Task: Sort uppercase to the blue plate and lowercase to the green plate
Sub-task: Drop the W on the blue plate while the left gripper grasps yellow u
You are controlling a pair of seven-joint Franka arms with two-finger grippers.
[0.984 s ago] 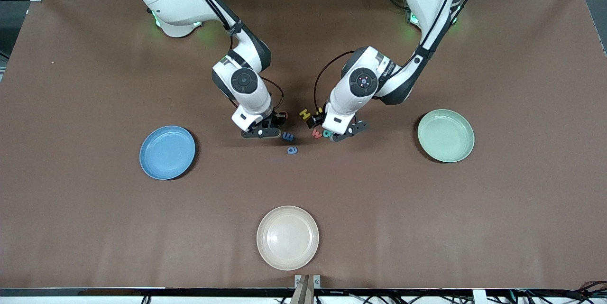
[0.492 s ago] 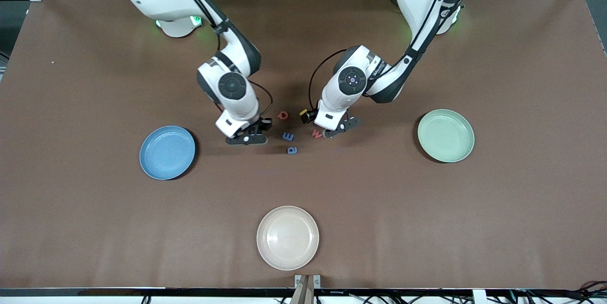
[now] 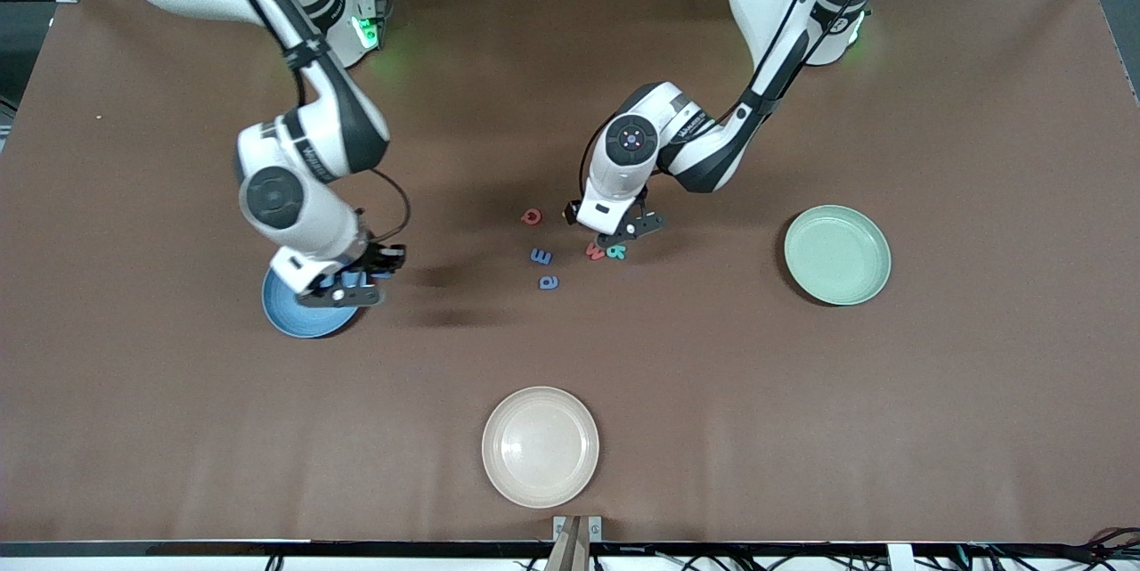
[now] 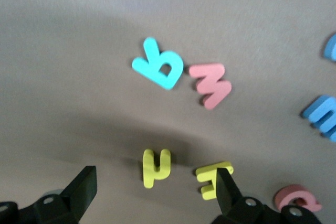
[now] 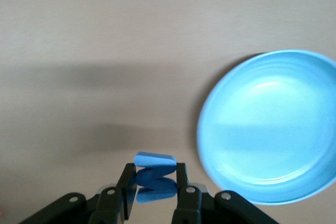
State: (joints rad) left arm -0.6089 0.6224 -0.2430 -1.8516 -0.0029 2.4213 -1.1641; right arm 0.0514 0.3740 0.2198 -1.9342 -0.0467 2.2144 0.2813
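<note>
My right gripper (image 3: 343, 286) hangs over the rim of the blue plate (image 3: 287, 322), shut on the blue W (image 5: 155, 177). In the right wrist view the blue plate (image 5: 268, 129) lies bare beside the held letter. Open and holding nothing, my left gripper (image 3: 623, 232) is low over the letter cluster at mid-table. Between its fingers (image 4: 156, 179) lies a yellow h-shaped letter (image 4: 156, 167), with a second yellow letter (image 4: 210, 179) by one fingertip. Teal R (image 4: 159, 67), red w (image 4: 211, 83), red Q (image 3: 531, 216), blue e (image 3: 540, 256) and blue a (image 3: 549, 282) lie on the table. The green plate (image 3: 837, 255) holds nothing.
A beige plate (image 3: 541, 446) sits near the table's front edge, nearer the camera than the letters. The brown tabletop (image 3: 935, 393) stretches wide around the plates.
My right arm has carried the blue W away from the letter cluster to the blue plate. My left gripper has slid a little back from the table's front edge, uncovering the teal R.
</note>
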